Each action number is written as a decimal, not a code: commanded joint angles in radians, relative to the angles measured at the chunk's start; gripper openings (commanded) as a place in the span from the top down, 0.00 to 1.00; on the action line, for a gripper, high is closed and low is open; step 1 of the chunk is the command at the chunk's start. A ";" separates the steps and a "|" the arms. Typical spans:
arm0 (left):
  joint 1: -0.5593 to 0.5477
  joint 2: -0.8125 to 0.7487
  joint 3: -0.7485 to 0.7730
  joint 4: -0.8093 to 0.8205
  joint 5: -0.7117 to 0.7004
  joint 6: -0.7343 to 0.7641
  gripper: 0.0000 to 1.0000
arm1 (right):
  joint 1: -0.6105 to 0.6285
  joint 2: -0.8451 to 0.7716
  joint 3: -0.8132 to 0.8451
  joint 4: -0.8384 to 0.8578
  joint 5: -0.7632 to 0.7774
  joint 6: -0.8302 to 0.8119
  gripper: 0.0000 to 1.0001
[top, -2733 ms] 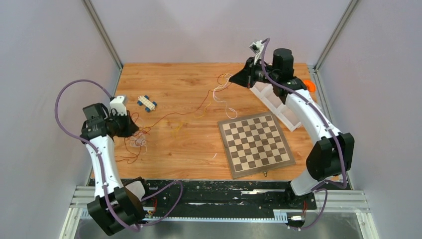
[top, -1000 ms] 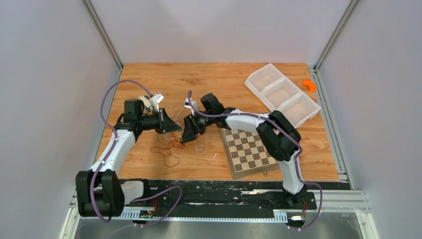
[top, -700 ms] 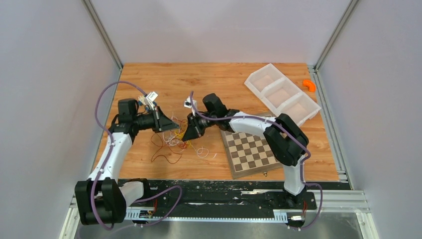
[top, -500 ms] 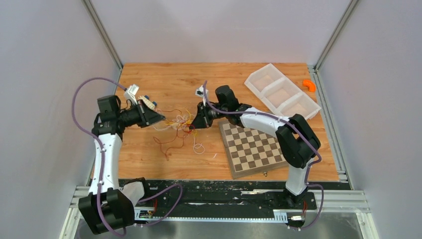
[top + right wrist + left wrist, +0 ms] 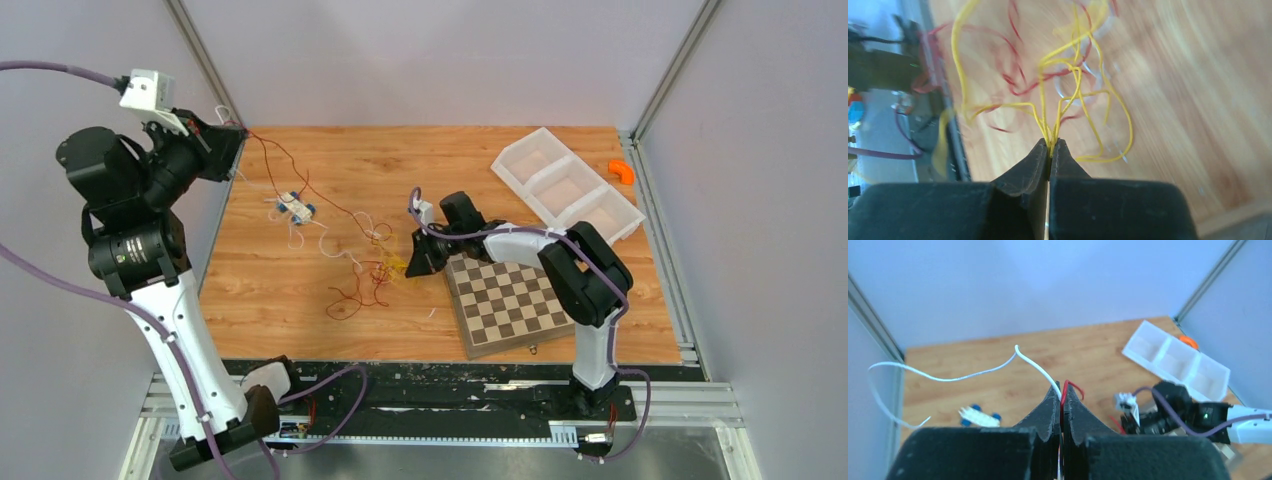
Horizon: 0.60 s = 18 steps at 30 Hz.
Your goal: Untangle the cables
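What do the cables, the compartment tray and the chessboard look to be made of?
The cables: thin wire in red, yellow and white insulation, probably plastic; they hold loose, springy loops.
The compartment tray: seemingly translucent white plastic; the wood tone shows faintly through its floor.
The chessboard: looks like wood or veneer, with light and dark squares inside a brown border and a satin finish.

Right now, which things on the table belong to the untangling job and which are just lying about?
In the job:
- cables, red, yellow and white
- left gripper, shut on red and white strands
- right gripper, shut on yellow strands

Lying about:
- chessboard
- compartment tray
- orange piece
- toy car
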 commanded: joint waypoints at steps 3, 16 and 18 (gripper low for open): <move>0.008 0.042 0.191 0.139 -0.104 -0.071 1.00 | -0.014 0.052 -0.039 -0.119 0.090 -0.095 1.00; 0.008 0.222 0.592 0.397 -0.317 -0.260 1.00 | -0.015 0.103 -0.044 -0.156 0.105 -0.092 1.00; 0.007 0.260 0.649 0.426 -0.338 -0.293 1.00 | -0.016 0.110 -0.038 -0.158 0.098 -0.087 1.00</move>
